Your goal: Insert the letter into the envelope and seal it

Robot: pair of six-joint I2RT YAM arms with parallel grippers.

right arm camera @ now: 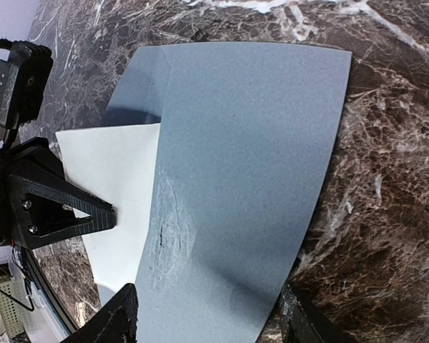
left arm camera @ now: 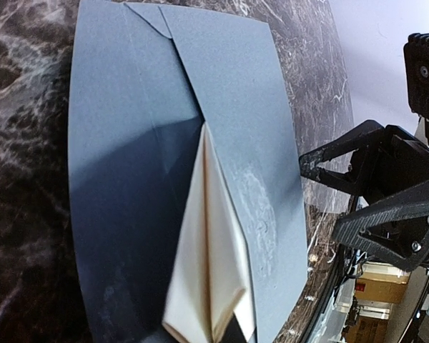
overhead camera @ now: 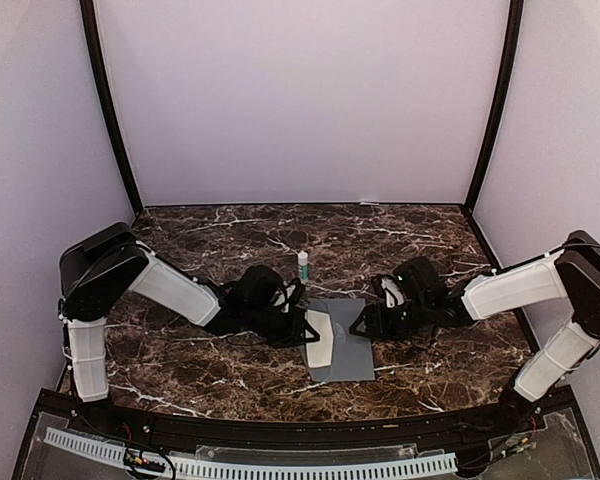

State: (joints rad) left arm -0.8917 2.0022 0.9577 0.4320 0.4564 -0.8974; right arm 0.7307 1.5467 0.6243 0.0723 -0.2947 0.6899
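Observation:
The slate-grey envelope lies flat on the marble table between both arms. The cream letter sticks out of its left side, partly tucked under the grey paper. My left gripper is shut on the letter's outer end; in the left wrist view the letter bows up from the jaws and narrows to a point where it enters the envelope. My right gripper is open, one fingertip over the envelope's right part, the other just off its right edge. A scuffed patch marks the envelope.
A small green glue stick with a white cap stands upright just behind the envelope. The dark marble tabletop is ringed by pale walls with black corner posts. A black rail runs along the near edge.

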